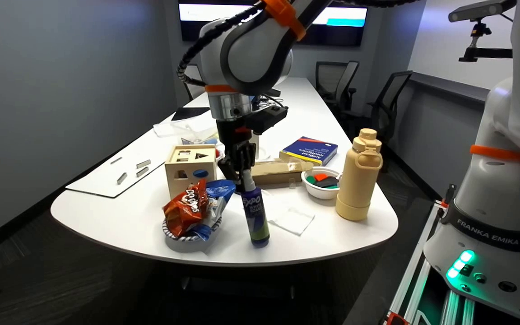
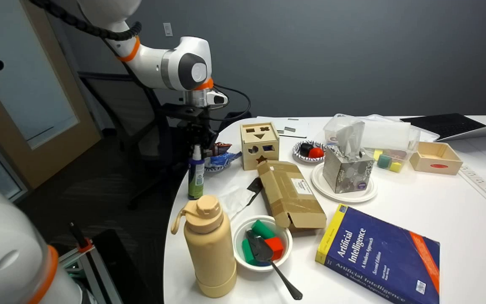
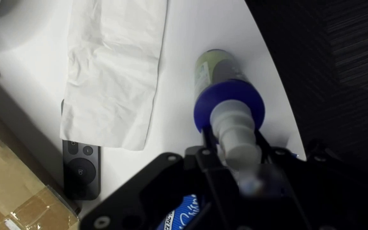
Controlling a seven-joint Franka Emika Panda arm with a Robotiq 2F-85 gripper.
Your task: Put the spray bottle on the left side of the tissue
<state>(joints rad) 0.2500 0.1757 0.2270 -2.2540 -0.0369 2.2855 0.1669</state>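
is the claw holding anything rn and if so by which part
Yes, the spray bottle: the claw appears to grip it by its white spray top, just above the blue shoulder.

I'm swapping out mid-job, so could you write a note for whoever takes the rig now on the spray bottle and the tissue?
Tool: appears shut on the nozzle of the Expo whiteboard spray bottle, which leans slightly.
Where: in an exterior view, the bottle shows left of the white tissue; in the wrist view, a strip of bare table separates them.
Done: bottle gripped and beside the tissue.
Left: probably settle it upright, release, back off. I can't tell whether its base touches the table.
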